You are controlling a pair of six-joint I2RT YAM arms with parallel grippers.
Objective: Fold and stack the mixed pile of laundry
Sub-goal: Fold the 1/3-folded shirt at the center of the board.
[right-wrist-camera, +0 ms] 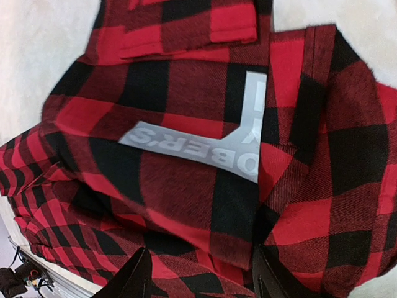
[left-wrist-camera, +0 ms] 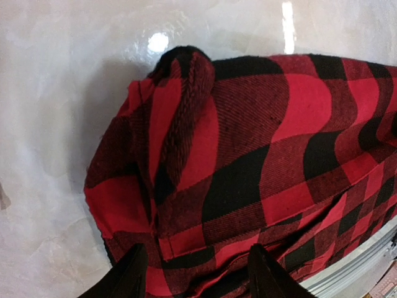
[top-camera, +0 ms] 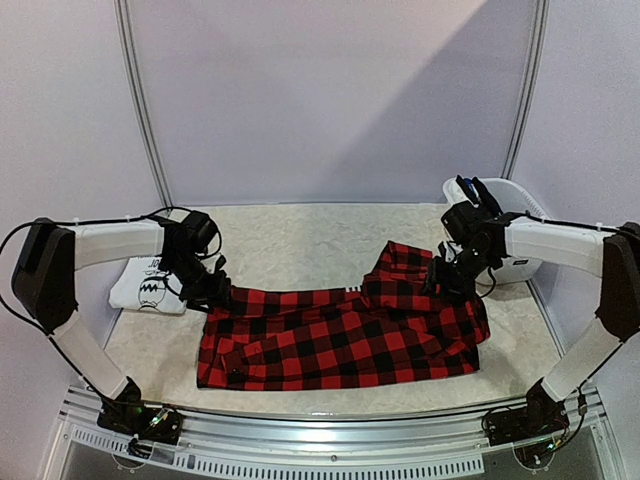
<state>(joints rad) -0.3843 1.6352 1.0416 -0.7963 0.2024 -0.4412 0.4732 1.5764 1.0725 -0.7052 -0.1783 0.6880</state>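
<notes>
The red-black plaid garment [top-camera: 340, 335] lies spread across the middle of the bench [top-camera: 300, 235], its right end bunched and folded over. We see the white tub [top-camera: 527, 207] beyond the plaid's right end and a white T-shirt [top-camera: 148, 285] with black print just off its left end. Our left gripper [left-wrist-camera: 198, 279] hangs over the plaid's left edge. Our right gripper [right-wrist-camera: 201, 273] hangs over its right end, near the white lettering [right-wrist-camera: 205, 146]. Both stand with jaws apart, holding nothing.
</notes>
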